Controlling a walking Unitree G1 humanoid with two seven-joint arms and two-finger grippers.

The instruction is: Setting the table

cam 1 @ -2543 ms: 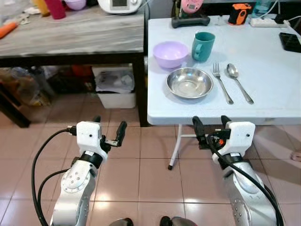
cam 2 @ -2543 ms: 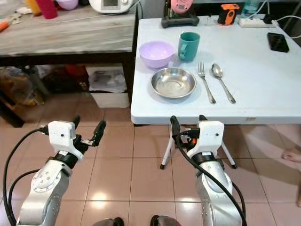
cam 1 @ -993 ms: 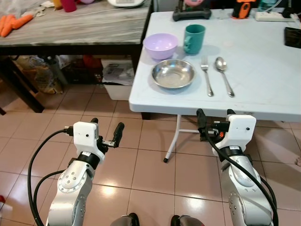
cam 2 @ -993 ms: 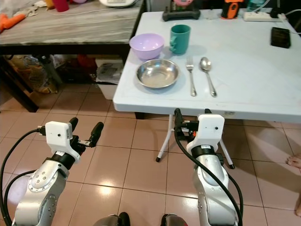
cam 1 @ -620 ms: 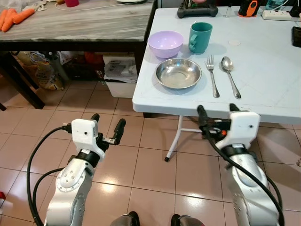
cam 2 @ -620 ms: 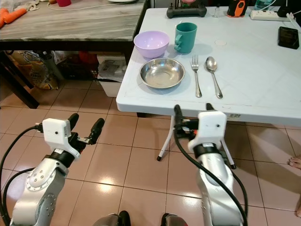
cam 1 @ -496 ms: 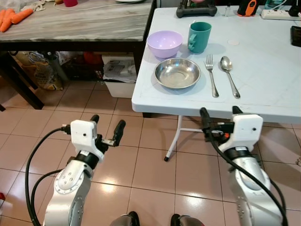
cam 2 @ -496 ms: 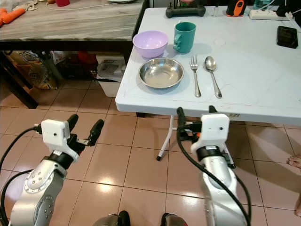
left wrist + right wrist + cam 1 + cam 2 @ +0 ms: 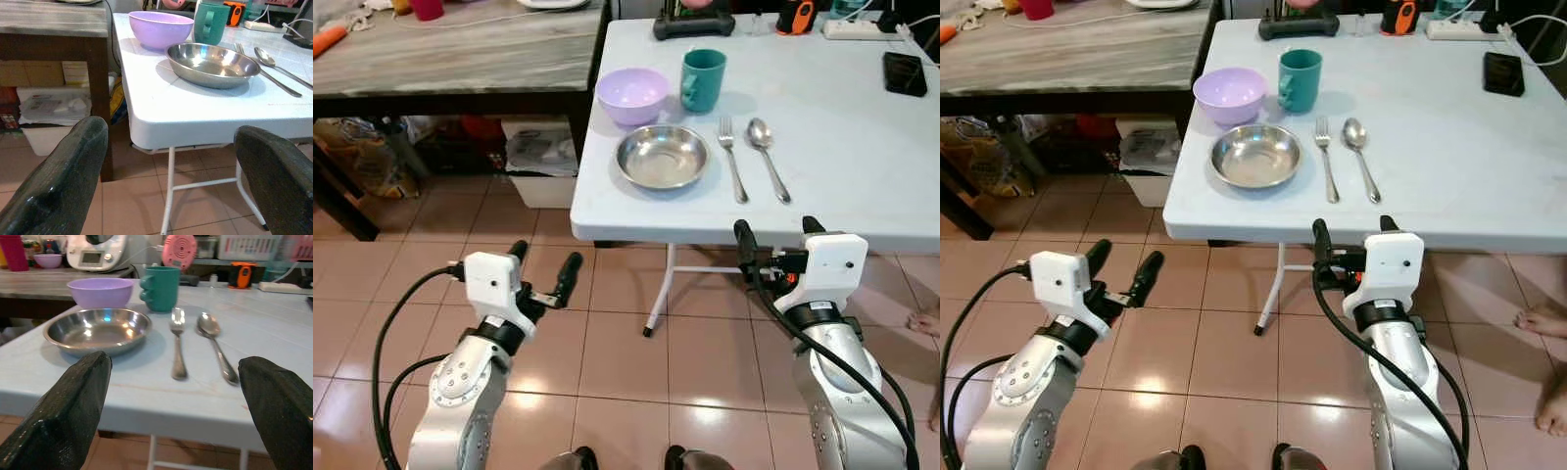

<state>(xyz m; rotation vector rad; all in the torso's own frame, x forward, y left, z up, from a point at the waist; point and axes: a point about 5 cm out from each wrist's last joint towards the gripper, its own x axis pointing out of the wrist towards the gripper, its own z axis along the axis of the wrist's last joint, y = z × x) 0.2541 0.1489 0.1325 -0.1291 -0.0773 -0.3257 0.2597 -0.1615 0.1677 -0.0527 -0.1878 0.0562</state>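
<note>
- The steel bowl (image 9: 663, 157) sits ahead of my right gripper (image 9: 773, 244), near the table (image 9: 862, 166) edge; a fork (image 9: 732, 168) and spoon (image 9: 767, 156) lie just beside it, as a place setting.
- Purple bowl (image 9: 631, 95) and mug (image 9: 703, 79) stand beyond, within reach.
- Both my grippers, left (image 9: 542, 270) too, hang empty with fingers apart, in front of the table edge over open floor.
</note>
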